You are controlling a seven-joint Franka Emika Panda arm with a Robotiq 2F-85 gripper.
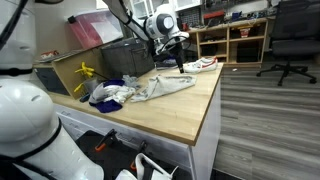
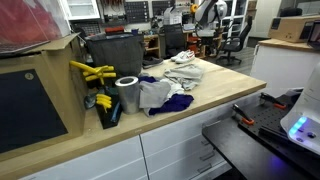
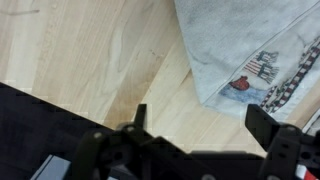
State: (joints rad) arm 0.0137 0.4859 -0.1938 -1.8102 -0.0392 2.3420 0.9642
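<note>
In an exterior view the pincer hangs from the arm just above the far end of the table. Its fingers are too small here to tell how they stand. A pair of shoes, white with red on it, lies on the wood just beside the pincer, on the side toward the table's edge. A grey cloth is spread a little nearer the camera than the pincer. A blue cloth and a dark bin are well apart from it, on the side away from the shoes.

In the other exterior view the pincer is too far off to make out. The shoes lie at the far end of the table, with the grey cloth beside them. Well away from that end are a blue cloth, a roll and yellow clamps.

In the wrist view the pincer is wide open, with nothing between its fingers, and only bare table shows under the gap. The towel lies just ahead of the pincer. Its printed corner is near one fingertip but apart from it.
</note>
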